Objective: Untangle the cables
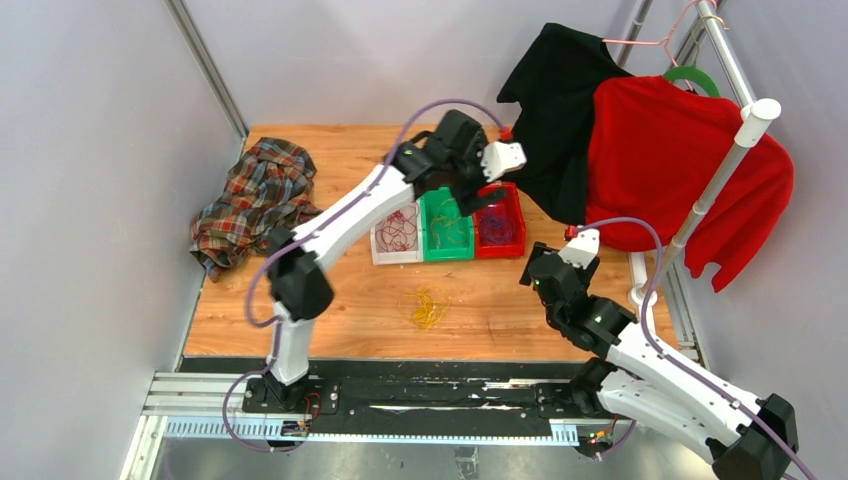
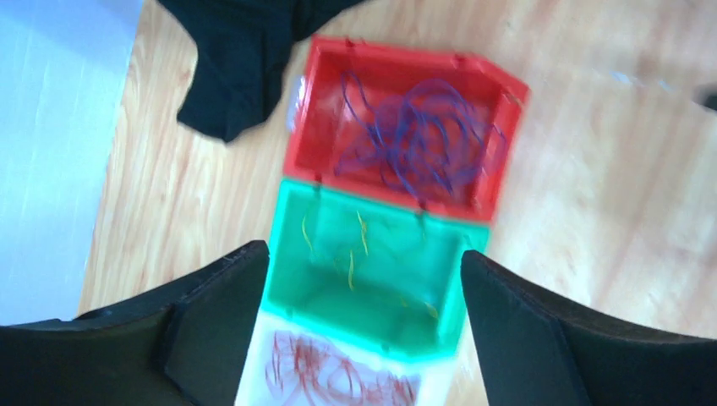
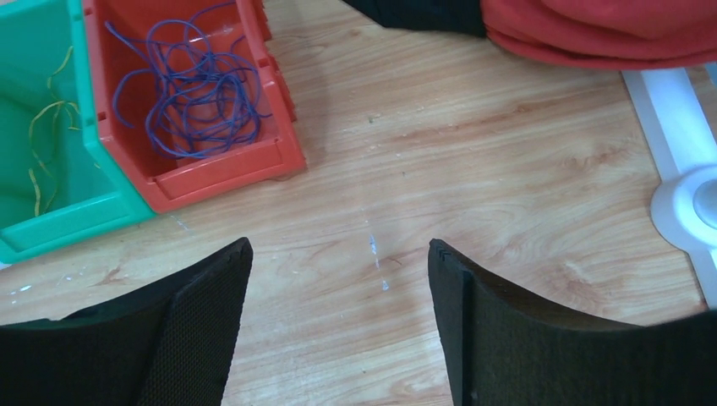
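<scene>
Three small bins stand in a row mid-table. The white bin (image 1: 385, 248) holds dark red cables (image 1: 399, 230). The green bin (image 1: 445, 249) holds a few yellow strands (image 2: 353, 254). The red bin (image 1: 512, 215) holds purple cables (image 2: 414, 139), which also show in the right wrist view (image 3: 190, 93). A loose bundle of yellow cables (image 1: 427, 307) lies on the table in front of the bins. My left gripper (image 1: 476, 196) hangs open and empty above the green and red bins. My right gripper (image 1: 543, 272) is open and empty over bare wood right of the bins.
A plaid shirt (image 1: 255, 200) lies at the table's left. A black garment (image 1: 555, 100) and a red sweater (image 1: 680, 170) hang on a white rack (image 1: 735, 150) at the back right. The rack's base (image 3: 685, 199) sits on the table right of my right gripper.
</scene>
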Controlling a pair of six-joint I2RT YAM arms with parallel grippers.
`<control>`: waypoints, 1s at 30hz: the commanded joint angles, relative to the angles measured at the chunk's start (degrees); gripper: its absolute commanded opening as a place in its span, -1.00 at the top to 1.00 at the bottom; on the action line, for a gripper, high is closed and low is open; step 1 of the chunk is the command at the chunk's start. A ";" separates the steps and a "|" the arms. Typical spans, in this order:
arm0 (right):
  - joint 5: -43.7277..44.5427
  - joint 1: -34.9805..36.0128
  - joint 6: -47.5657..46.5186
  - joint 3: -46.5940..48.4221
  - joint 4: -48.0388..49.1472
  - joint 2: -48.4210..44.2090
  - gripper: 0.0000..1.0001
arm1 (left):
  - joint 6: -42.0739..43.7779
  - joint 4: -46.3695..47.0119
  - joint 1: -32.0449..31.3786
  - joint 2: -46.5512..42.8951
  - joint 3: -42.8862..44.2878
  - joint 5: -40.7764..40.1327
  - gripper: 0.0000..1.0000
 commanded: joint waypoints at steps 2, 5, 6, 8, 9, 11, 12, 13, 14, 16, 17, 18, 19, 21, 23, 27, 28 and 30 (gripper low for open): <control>-4.97 -0.84 -3.72 3.37 1.31 1.66 -0.55 | 1.53 -8.36 1.66 -21.13 -20.70 7.04 -0.85; -7.77 -0.86 -4.75 2.46 3.97 2.50 -0.58 | 5.39 -9.92 1.84 -30.10 -33.48 11.75 -0.86; -8.34 -0.86 -4.87 2.11 4.67 2.80 -0.58 | 6.39 -11.00 1.86 -31.92 -36.62 13.42 -0.87; -9.99 -0.90 -5.21 1.53 5.92 3.42 -0.58 | 7.40 -12.19 1.82 -33.78 -42.07 15.71 -0.87; -11.29 -0.86 -5.88 1.13 6.85 3.69 -0.58 | 8.20 -12.25 1.82 -33.98 -44.14 16.57 -0.86; -13.23 -0.85 -7.10 0.55 8.79 4.02 -0.58 | 10.82 -12.17 1.80 -33.07 -46.91 17.45 -0.86; -13.96 -0.87 -7.61 0.49 9.09 4.10 -0.58 | 11.60 -12.18 1.88 -31.95 -47.36 17.22 -0.85; -14.57 -0.85 -7.84 0.60 9.18 4.12 -0.58 | 11.83 -12.17 1.86 -30.63 -47.49 16.84 -0.82; -15.46 -0.88 -8.16 0.71 9.45 4.08 -0.58 | 12.07 -12.24 2.15 -29.06 -47.51 16.61 -0.79; -16.88 -0.86 -8.59 0.75 9.92 3.81 -0.58 | 12.73 -11.60 2.82 -26.15 -47.83 16.30 -0.75; -17.63 -0.85 -8.87 0.66 10.37 3.66 -0.56 | 12.48 -10.55 3.34 -24.99 -48.14 15.77 -0.73; -18.42 -0.86 -9.17 0.58 10.84 3.61 -0.55 | 12.53 -9.27 4.07 -24.23 -48.58 15.31 -0.72; -19.04 -0.96 -9.19 0.49 11.17 3.67 -0.53 | 12.77 -7.92 4.93 -23.72 -49.05 14.99 -0.72; -19.70 -0.91 -9.45 0.48 11.72 4.13 -0.49 | 13.06 -5.54 6.63 -23.06 -50.35 14.81 -0.71; -21.33 -0.90 -9.52 0.15 12.41 4.61 -0.46 | 13.14 -3.67 7.69 -22.57 -51.25 14.43 -0.70; -23.15 -0.88 -9.75 -0.16 14.14 5.45 -0.37 | 12.44 1.84 7.86 -22.57 -55.08 14.31 -0.69; -23.41 -0.90 -9.69 -0.14 14.40 5.71 -0.36 | 12.04 3.10 7.81 -22.45 -55.85 14.60 -0.69; -23.99 -0.86 -9.66 -0.16 14.78 6.00 -0.33 | 11.52 4.92 7.87 -21.67 -56.65 15.15 -0.69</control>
